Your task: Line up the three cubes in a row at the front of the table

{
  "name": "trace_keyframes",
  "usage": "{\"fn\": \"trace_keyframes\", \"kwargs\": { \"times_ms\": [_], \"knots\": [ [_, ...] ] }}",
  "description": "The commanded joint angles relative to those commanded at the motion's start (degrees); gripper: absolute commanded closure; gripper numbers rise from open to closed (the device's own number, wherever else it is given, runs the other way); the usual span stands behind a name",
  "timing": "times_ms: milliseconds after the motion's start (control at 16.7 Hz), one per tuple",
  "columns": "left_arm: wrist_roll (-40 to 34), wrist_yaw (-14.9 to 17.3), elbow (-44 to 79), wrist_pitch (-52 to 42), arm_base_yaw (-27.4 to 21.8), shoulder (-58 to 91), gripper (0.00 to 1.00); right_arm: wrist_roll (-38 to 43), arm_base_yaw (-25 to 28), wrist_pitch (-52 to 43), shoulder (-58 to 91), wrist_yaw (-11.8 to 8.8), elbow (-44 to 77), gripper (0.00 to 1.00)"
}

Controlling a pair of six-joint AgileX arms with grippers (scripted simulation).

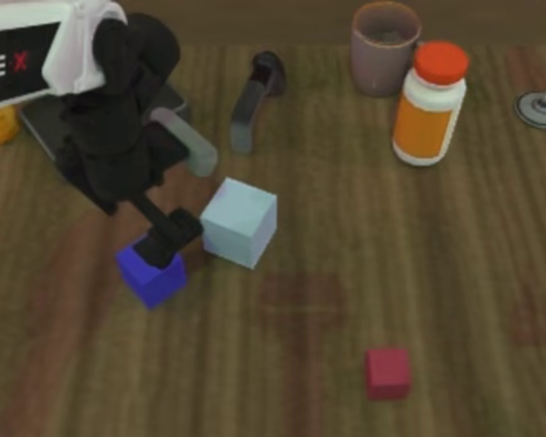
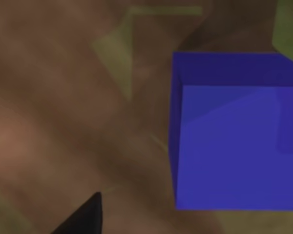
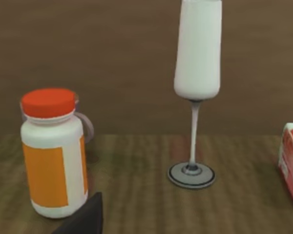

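The deep blue cube [image 1: 152, 271] is sitting on the table [image 1: 364, 273] at about eight o'clock from centre, its pale blue-white neighbour [image 1: 240, 221] just at its two o'clock. The dark red cube [image 1: 387, 372] is lying well apart near five o'clock. My left gripper [image 1: 168, 238] is hovering right over the blue one; I cannot tell how wide my fingers are.

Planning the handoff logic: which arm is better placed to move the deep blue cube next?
Left. The left claw is right over the deep blue cube at the table's left; the right arm is out of the top view.
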Motion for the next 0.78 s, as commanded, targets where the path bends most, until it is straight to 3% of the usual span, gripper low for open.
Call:
{"fn": "trace_keyframes", "kwargs": {
  "times_ms": [540,780],
  "knots": [
    [0.12,0.06,-8.76,16.1,0.26,7.03,0.0,0.0,0.0,0.0,0.0,0.0,0.0,0.0],
    [0.15,0.07,-9.83,17.96,0.28,7.91,0.0,0.0,0.0,0.0,0.0,0.0,0.0,0.0]
  ]
}}
